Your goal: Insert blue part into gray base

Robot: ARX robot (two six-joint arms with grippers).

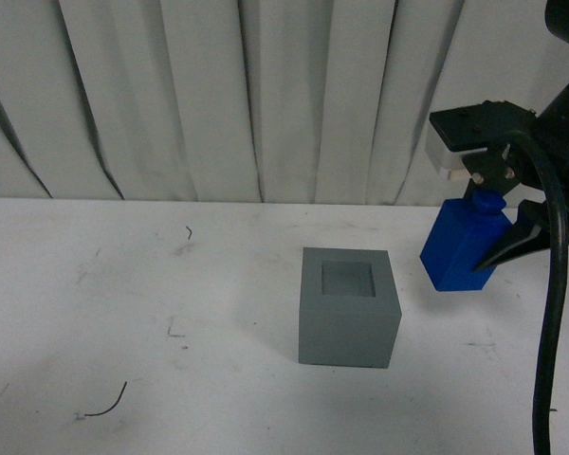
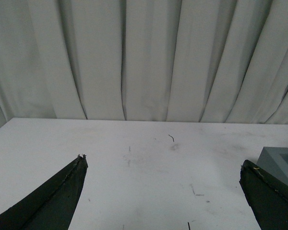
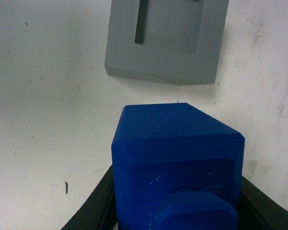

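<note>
The gray base [image 1: 348,308] is a cube with a square recess in its top, standing on the white table at the middle. My right gripper [image 1: 498,227] is shut on the blue part [image 1: 463,245] and holds it tilted in the air, to the right of the base and apart from it. In the right wrist view the blue part [image 3: 177,163] fills the foreground between the black jaws, with the gray base [image 3: 167,40] beyond it. My left gripper [image 2: 163,165] is open and empty above bare table; a corner of the gray base [image 2: 281,163] shows beside one finger.
The white table [image 1: 123,313] has small scuffs and a short dark wire scrap [image 1: 109,403] at the front left. A pleated white curtain [image 1: 218,95] hangs behind the table's back edge. A black cable [image 1: 550,313] hangs from the right arm.
</note>
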